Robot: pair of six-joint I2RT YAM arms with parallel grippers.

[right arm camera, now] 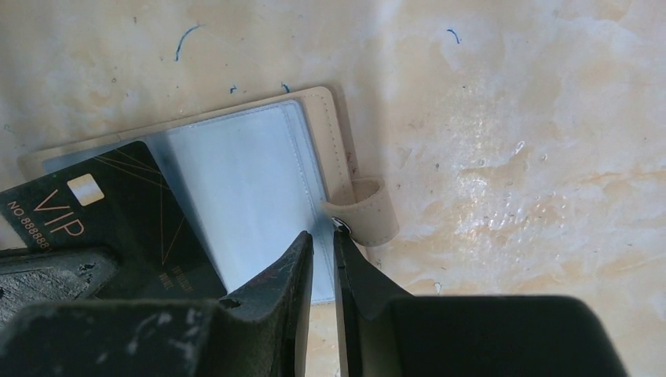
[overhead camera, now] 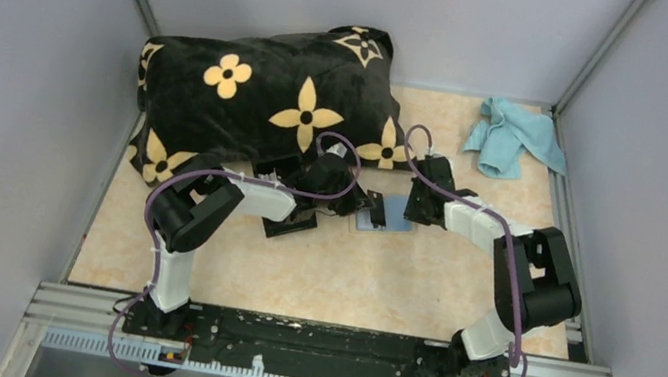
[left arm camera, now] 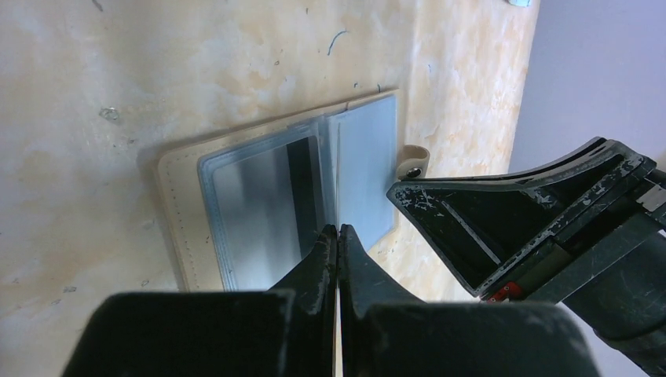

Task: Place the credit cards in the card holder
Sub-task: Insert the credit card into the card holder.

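The card holder (overhead camera: pixel 375 220) lies open on the table, a beige cover (left arm camera: pixel 177 204) (right arm camera: pixel 334 126) with clear sleeves. A grey credit card with a dark stripe (left arm camera: pixel 259 196) sits in its left sleeve. My left gripper (left arm camera: pixel 338 229) (overhead camera: pixel 365 204) is shut on a black VIP credit card (right arm camera: pixel 118 220), held on edge over the holder's fold and edge-on (left arm camera: pixel 338 173) to its own camera. My right gripper (right arm camera: pixel 323 236) (overhead camera: pixel 414 201) hangs over the pale sleeve's right edge beside the snap strap (right arm camera: pixel 365 212). Only a narrow slit separates its jaws, and any pinch on the sleeve is hidden.
A big black pillow with yellow flowers (overhead camera: pixel 263 101) fills the back left. At the back right lies a light blue cloth (overhead camera: pixel 515 136). A flat black object (overhead camera: pixel 289 225) sits partly under the left arm. Grey walls enclose the table on three sides.
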